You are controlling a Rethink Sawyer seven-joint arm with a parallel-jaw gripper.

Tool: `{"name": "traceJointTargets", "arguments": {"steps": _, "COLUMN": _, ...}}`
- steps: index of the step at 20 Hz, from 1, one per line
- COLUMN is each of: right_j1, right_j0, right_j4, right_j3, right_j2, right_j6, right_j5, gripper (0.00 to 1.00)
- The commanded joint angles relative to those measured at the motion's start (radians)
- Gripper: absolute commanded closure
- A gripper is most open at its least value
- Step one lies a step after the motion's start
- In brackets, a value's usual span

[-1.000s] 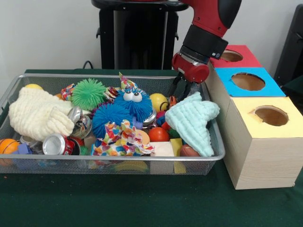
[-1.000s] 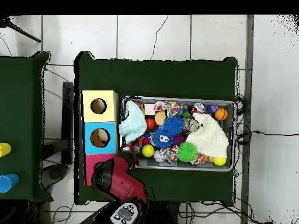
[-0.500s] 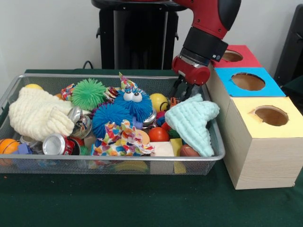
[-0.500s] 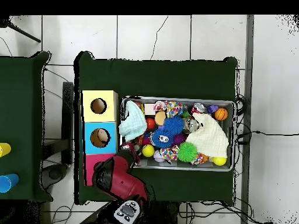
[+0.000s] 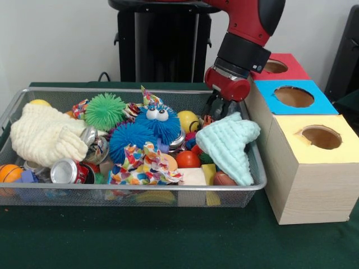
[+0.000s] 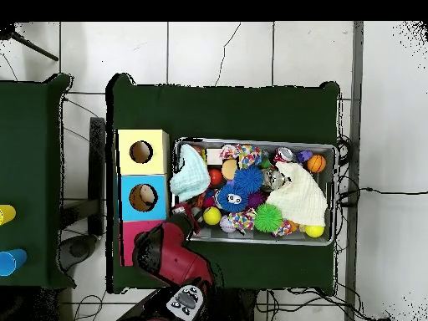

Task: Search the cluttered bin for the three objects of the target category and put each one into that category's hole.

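Observation:
The silver wire-mesh bin (image 5: 140, 185) is full of clutter; it also shows in the overhead view (image 6: 255, 242). My gripper (image 5: 220, 109) hangs open at the bin's far right corner, just above and behind a mint-green cloth (image 5: 229, 143). Nothing shows between its fingers. A small orange and black bit (image 5: 205, 119) pokes out just left of the gripper; I cannot tell what it is. No monkey or duck shows. The red-surrounded hole (image 5: 274, 66) tops the farthest box, right of the gripper. In the overhead view the arm (image 6: 171, 255) covers the gripper.
Blue-surrounded hole (image 5: 294, 96) and yellow-surrounded hole (image 5: 321, 136) sit nearer the camera. The bin holds a fuzzy blue ball with eyes (image 5: 159, 120), a green spiky ball (image 5: 105, 110), a yellow ball (image 5: 187, 120), a cream cloth (image 5: 45, 134) and cans (image 5: 66, 171).
The gripper has shifted only slightly at the bin's corner and is no higher. The things in the bin have not moved.

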Motion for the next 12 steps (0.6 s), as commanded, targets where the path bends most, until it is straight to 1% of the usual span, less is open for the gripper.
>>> {"name": "traceJointTargets", "arguments": {"steps": 1, "right_j1": 0.004, "right_j0": -0.012, "right_j4": -0.024, "right_j3": -0.145, "right_j2": 0.107, "right_j6": 0.149, "right_j5": -0.069, "gripper": 0.0}}
{"name": "traceJointTargets", "arguments": {"steps": 2, "right_j1": 0.002, "right_j0": -0.018, "right_j4": -0.033, "right_j3": -0.144, "right_j2": 0.111, "right_j6": 0.152, "right_j5": -0.073, "gripper": 1.0}}
{"name": "traceJointTargets", "arguments": {"steps": 9, "right_j1": 0.003, "right_j0": -0.028, "right_j4": -0.064, "right_j3": -0.148, "right_j2": 0.113, "right_j6": 0.151, "right_j5": -0.097, "gripper": 1.0}}
{"name": "traceJointTargets", "arguments": {"steps": 12, "right_j1": 0.002, "right_j0": -0.031, "right_j4": -0.073, "right_j3": -0.151, "right_j2": 0.111, "right_j6": 0.142, "right_j5": -0.089, "gripper": 1.0}}
